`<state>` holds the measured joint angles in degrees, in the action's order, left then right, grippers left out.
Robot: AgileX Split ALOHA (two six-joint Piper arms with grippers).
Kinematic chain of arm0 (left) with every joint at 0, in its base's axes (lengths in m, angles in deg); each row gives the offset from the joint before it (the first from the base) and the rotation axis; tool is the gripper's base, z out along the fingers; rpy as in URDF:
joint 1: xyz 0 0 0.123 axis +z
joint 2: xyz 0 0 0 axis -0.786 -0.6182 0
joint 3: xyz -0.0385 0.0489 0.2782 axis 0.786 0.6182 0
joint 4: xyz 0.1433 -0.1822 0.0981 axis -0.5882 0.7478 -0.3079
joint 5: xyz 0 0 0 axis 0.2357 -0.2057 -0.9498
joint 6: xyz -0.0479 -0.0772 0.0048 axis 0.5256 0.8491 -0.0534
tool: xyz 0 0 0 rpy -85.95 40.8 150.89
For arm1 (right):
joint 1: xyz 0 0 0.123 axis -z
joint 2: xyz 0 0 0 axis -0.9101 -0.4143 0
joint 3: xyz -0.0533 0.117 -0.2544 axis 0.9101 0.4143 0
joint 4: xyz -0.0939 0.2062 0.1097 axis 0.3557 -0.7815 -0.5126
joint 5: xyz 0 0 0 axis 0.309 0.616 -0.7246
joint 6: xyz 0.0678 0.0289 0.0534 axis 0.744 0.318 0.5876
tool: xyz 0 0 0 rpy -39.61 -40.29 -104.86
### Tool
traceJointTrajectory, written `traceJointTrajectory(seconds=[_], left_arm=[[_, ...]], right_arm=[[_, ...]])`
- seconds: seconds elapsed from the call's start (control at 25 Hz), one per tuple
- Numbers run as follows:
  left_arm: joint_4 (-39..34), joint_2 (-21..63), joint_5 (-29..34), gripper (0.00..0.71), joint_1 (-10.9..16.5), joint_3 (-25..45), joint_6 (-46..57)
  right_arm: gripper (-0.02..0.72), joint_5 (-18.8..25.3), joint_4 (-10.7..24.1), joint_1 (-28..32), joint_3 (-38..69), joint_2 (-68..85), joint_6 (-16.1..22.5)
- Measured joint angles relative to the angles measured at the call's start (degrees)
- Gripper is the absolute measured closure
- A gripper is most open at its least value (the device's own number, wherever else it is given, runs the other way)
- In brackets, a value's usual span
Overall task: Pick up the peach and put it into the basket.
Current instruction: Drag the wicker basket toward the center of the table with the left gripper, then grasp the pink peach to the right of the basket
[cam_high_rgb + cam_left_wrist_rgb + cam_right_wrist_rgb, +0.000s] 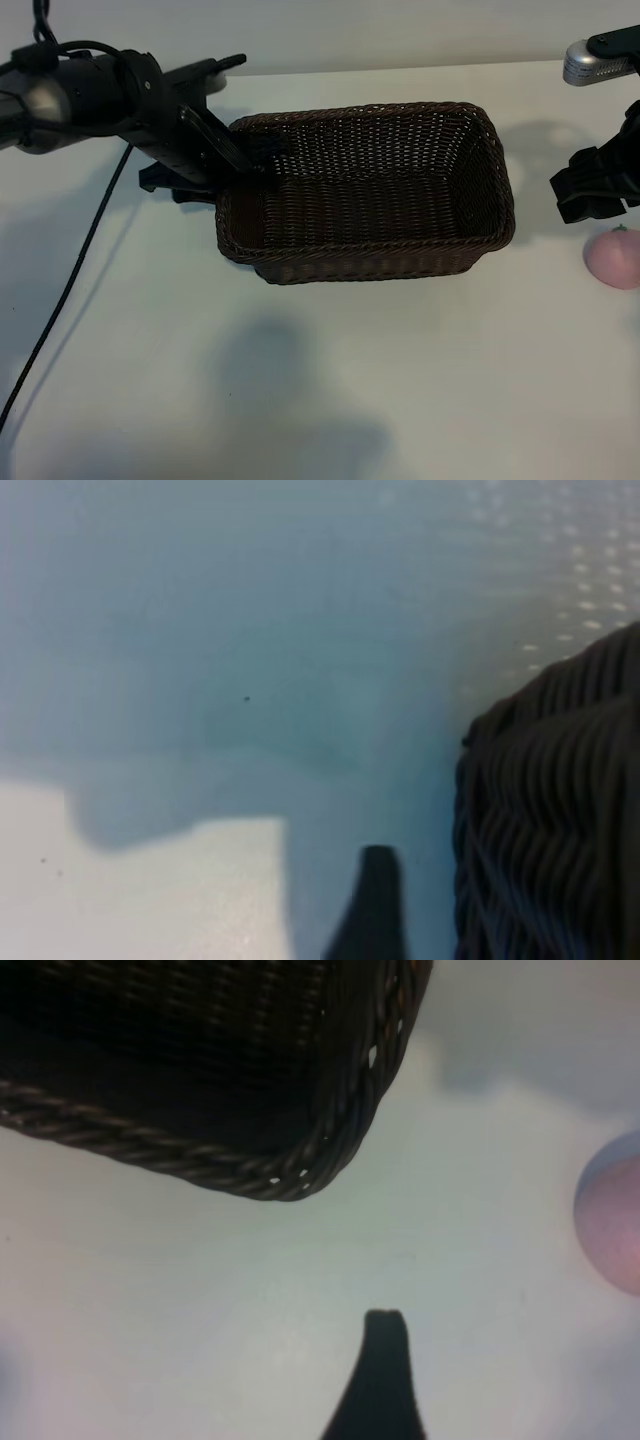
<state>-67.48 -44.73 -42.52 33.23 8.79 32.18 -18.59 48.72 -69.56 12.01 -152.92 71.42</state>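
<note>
The dark-brown wicker basket (380,258) stands in the middle of the white table with nothing in it. The pale-pink peach (612,258) lies on the table to the basket's right, at the edge of the exterior view, and also shows in the right wrist view (615,1215). My right gripper (595,192) hangs open just behind the peach, apart from it and holding nothing; one finger (385,1370) shows over bare table. My left gripper (215,165) sits open at the basket's left rim, one finger (378,900) beside the woven wall (550,810).
A black cable (70,290) trails from the left arm across the table's left side. A corner of the basket's braided rim (250,1175) lies close ahead of the right gripper. Bare table (330,390) stretches in front of the basket.
</note>
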Motion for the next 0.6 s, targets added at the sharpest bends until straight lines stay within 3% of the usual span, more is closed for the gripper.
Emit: traceJointTrajectory(seconds=[0.6], left_arm=[[-7.7,14.1,8.0,0.03,0.7,0.0,1.8]], right_arm=[[0.11,0.0,0.1,0.0,0.0,0.0,0.1]])
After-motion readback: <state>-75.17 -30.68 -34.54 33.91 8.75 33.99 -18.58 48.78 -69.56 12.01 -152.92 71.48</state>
